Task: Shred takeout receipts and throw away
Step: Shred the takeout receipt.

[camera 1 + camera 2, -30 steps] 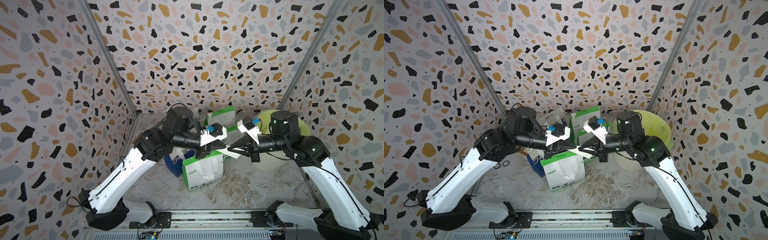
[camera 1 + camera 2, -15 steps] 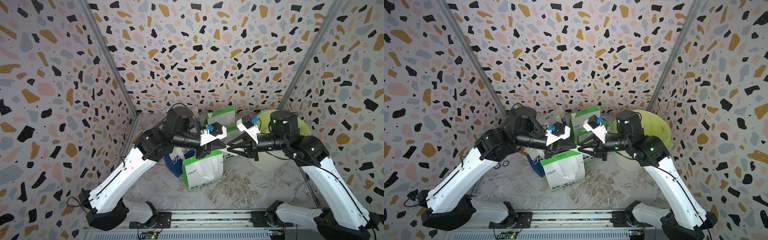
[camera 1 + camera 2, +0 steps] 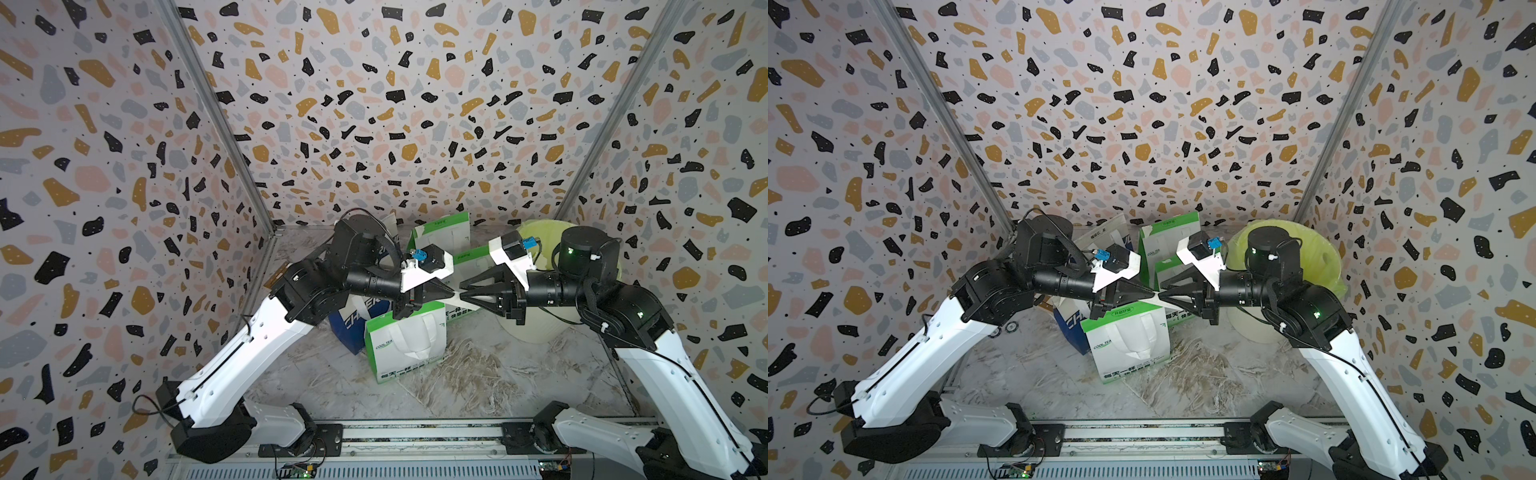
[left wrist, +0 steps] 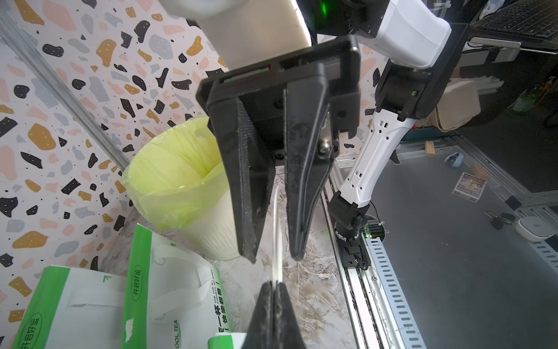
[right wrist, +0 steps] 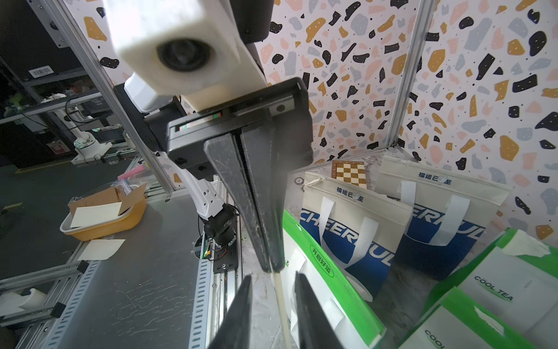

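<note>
Fingers of the left end effector (image 4: 273,285) are pressed together on one end of a thin cream receipt strip (image 4: 277,238), which is seen edge-on. The right end effector (image 4: 273,258) faces it tip to tip with its fingers spread. The strip runs up the gap between them and, as far as the left wrist view shows, touches neither pad. The right wrist view gives the same pinch from the other side, with the strip passing between the parted right fingers.

In both top views the two tips meet in the air above a green-and-white bag (image 3: 405,345) on the worktop (image 3: 478,382), and the strip is only a pale sliver. The left wrist view looks into the bin (image 4: 169,181) with its yellow-green liner. The right wrist view best shows the faces of the blue-and-white bags (image 5: 356,229).
</note>
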`<state>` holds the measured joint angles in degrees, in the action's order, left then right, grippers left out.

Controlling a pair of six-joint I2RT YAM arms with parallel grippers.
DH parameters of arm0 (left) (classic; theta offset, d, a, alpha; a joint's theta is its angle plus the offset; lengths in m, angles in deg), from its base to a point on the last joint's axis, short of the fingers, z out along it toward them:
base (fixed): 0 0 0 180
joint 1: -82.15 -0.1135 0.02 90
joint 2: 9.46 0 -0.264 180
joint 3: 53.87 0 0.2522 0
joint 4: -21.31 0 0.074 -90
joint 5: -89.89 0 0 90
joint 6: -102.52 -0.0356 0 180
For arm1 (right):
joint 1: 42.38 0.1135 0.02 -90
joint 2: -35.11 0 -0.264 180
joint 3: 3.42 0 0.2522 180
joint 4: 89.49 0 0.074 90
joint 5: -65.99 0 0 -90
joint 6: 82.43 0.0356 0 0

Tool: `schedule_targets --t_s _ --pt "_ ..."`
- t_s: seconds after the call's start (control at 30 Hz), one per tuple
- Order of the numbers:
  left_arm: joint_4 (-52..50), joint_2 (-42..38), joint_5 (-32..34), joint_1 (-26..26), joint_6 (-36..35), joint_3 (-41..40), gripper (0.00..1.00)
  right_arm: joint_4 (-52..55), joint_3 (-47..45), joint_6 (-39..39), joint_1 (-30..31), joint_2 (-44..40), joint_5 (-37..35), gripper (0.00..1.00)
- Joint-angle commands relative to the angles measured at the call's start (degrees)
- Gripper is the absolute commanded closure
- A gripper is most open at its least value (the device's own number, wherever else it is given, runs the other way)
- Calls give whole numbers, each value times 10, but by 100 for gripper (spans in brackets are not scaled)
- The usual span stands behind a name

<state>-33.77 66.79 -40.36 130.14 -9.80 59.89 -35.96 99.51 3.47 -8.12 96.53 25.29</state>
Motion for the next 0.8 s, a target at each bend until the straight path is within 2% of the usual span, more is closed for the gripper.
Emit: schedule_targets --t_s 0.0,0.2,0.57,0.77 --pt "30 -13 -11 -2 10 -4 100 -13 1 8 2 0 19 75" --pt "34 -13 -13 -2 13 -6 100 -20 -3 13 3 0 17 75" --pt "48 -12 -16 -2 21 -13 100 -34 -12 28 2 2 23 85" --pt "50 -13 -14 -2 22 -15 100 -30 -17 29 2 4 23 87"
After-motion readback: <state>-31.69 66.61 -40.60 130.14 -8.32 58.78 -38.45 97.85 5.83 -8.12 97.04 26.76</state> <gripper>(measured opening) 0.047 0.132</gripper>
